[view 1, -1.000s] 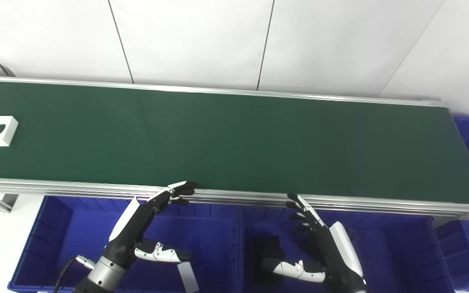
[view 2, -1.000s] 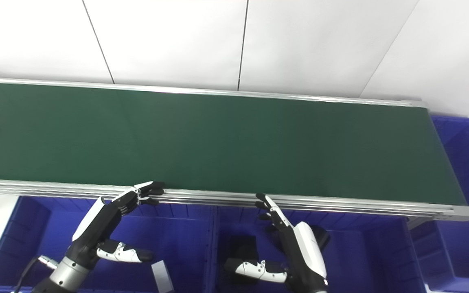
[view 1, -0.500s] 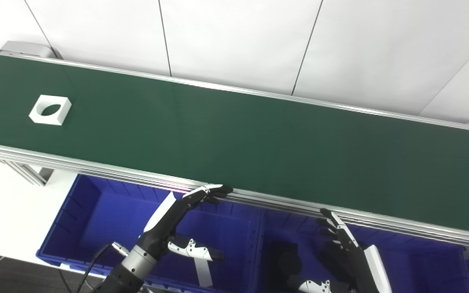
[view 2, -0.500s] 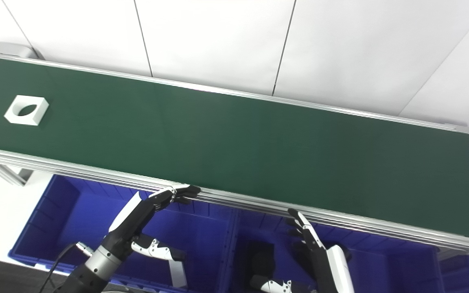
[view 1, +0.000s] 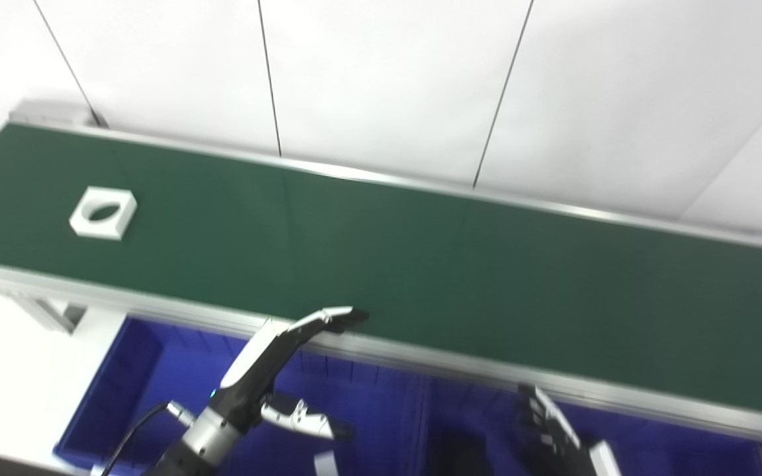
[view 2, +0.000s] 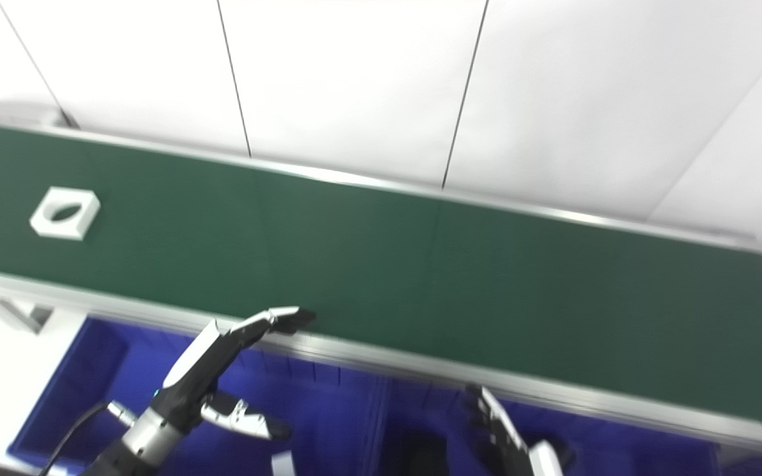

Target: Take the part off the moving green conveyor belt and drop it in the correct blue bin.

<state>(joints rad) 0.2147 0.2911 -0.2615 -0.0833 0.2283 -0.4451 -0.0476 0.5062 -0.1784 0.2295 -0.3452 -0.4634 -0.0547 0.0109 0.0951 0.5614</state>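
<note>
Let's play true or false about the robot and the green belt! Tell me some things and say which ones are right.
1. The white part has a hole through it. True.
2. The left hand is holding the white part. False: it holds nothing and is far from the part.
3. The white part lies on the green belt. True.
4. The bins under the belt are red. False: they are blue.
5. The right hand is over the belt. False: it is low, in front of the belt.
</note>
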